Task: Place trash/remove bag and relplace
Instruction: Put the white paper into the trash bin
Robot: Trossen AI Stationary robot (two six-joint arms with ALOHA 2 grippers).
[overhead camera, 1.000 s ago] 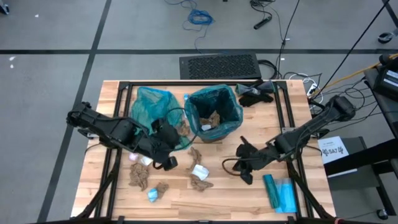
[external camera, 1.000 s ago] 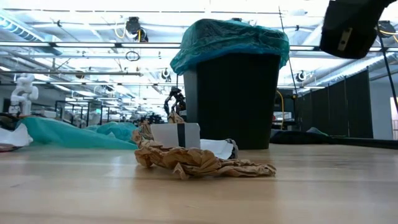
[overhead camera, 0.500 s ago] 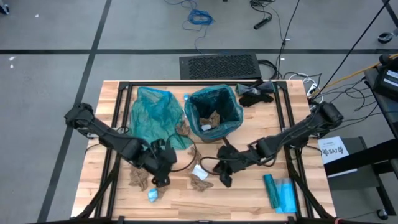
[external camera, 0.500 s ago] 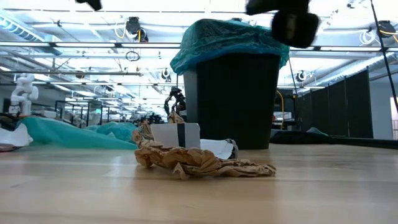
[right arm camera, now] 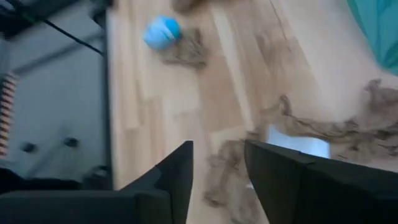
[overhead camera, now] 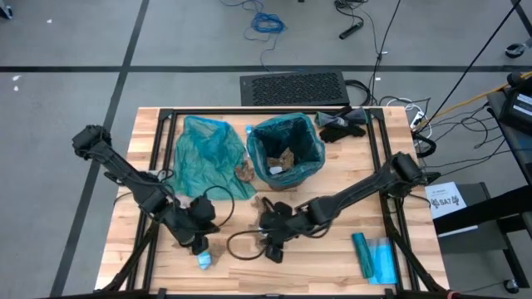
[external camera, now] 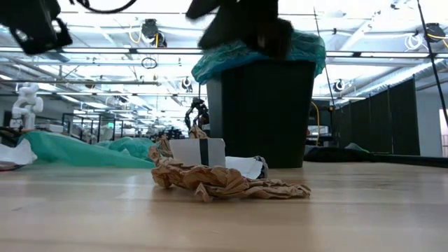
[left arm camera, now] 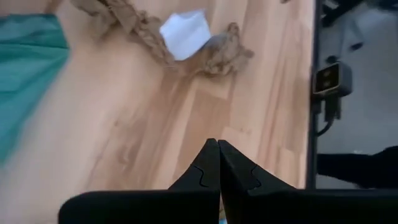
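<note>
The right gripper, fingers apart, hangs over brown trash at the table's six o'clock edge. At eight o'clock, the left gripper has fingers pressed together, empty. More trash lies in the bin.

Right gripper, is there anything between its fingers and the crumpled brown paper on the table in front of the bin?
Nothing visible does. In the right wrist view the right gripper has its fingers apart directly over the crumpled brown paper with a white scrap, bare wood around it. The left gripper is off to the side, shut.
</note>
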